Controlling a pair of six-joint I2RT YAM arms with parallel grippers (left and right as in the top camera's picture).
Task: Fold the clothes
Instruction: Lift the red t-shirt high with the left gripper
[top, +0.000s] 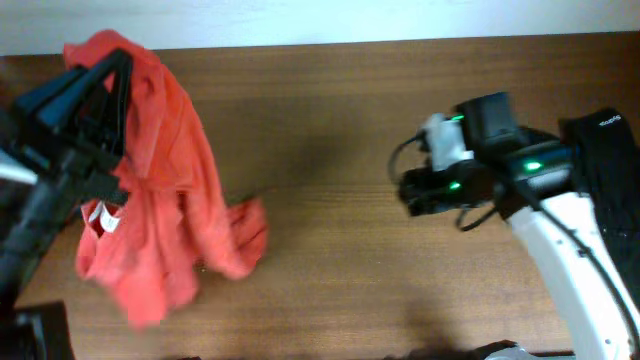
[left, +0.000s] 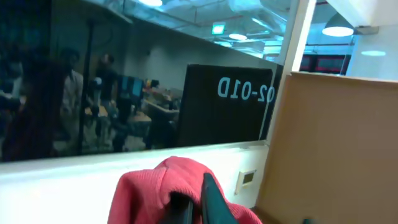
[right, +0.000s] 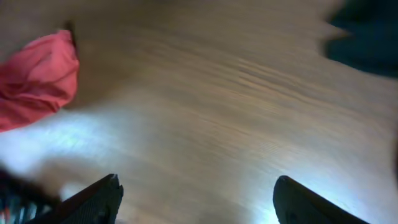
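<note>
The orange-red T-shirt (top: 170, 190) hangs crumpled at the left of the table, lifted by my left gripper (top: 118, 70), which is shut on its upper part. In the left wrist view the red fabric (left: 149, 190) drapes over the closed fingers (left: 194, 205). Its lower end hangs above the wood, with a white label showing. My right gripper (top: 412, 190) is open and empty above bare wood at centre right; its fingertips (right: 196, 193) frame the table, and the shirt's edge (right: 37, 78) lies far off at the left. A black garment (top: 610, 160) lies at the right edge.
The wooden table (top: 330, 120) stretches between the two arms. A white wall runs along the far edge. A dark shape (right: 367, 37) sits at the top right of the right wrist view.
</note>
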